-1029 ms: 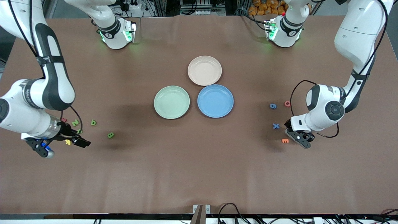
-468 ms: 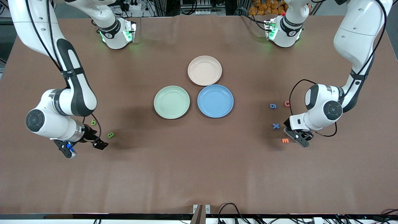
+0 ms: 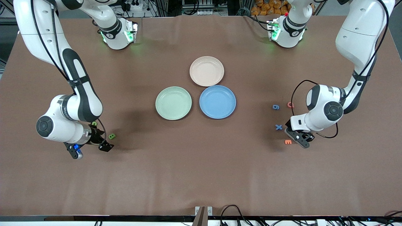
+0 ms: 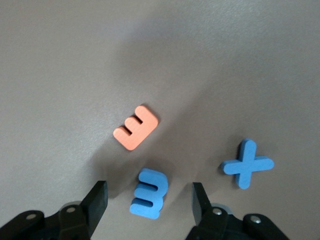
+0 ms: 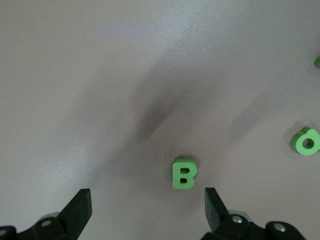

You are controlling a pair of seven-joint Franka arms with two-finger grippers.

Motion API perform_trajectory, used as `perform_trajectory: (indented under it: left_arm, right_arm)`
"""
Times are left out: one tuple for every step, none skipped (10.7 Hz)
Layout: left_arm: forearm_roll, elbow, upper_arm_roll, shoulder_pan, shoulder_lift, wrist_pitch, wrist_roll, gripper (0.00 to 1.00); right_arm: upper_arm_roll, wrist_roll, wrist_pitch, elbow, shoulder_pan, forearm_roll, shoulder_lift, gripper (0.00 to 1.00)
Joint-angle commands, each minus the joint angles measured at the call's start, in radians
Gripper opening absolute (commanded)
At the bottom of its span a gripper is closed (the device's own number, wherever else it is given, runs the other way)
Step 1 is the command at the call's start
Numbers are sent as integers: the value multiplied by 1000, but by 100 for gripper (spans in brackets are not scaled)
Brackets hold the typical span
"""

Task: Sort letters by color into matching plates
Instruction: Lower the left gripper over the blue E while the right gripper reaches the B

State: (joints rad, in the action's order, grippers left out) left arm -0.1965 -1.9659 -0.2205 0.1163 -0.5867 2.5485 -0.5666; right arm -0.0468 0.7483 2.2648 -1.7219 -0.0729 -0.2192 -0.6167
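- Since 1 second ago the right arm has come down lower over the letters; the right gripper [image 3: 105,145] now hangs over the green B [image 3: 111,136], fingers spread wide, holding nothing. In the right wrist view the B [image 5: 184,174] sits between the open fingers, a green b [image 5: 306,141] at its 2 o'clock.
- At centre, the green plate [image 3: 173,103] and blue plate [image 3: 217,101] lie bare, the beige plate [image 3: 207,71] at the blue one's 11 o'clock.
- The left gripper [image 3: 296,138] is open and empty above a blue E [image 4: 149,194]. An orange E [image 4: 136,128] lies near, at the blue E's 11 o'clock, and a blue X [image 4: 247,164] at its 2.
- Risk: a skewed descent could clip the orange E, or nudge either target sideways.
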Motion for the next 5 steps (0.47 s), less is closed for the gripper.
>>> perform_trajectory:
  left_arm:
    - [-26, -2, 0, -3, -1, 10, 4, 72]
    - [-24, -2, 0, -3, -1, 10, 4, 71]
    - [-24, -2, 0, -3, -1, 10, 4, 66]
    - [-26, -2, 0, -3, -1, 10, 4, 63]
    - [-24, -2, 0, -3, -1, 10, 4, 62]
  right_arm:
    - [1, 17, 74, -70, 2, -19, -11, 100]
    - [1, 17, 90, -91, 1, -19, -11, 100]
    - [1, 17, 111, -109, 2, -19, -11, 100]
    - [1, 17, 122, -123, 4, -19, -15, 100]
    - [1, 17, 127, -134, 2, -17, -17, 100]
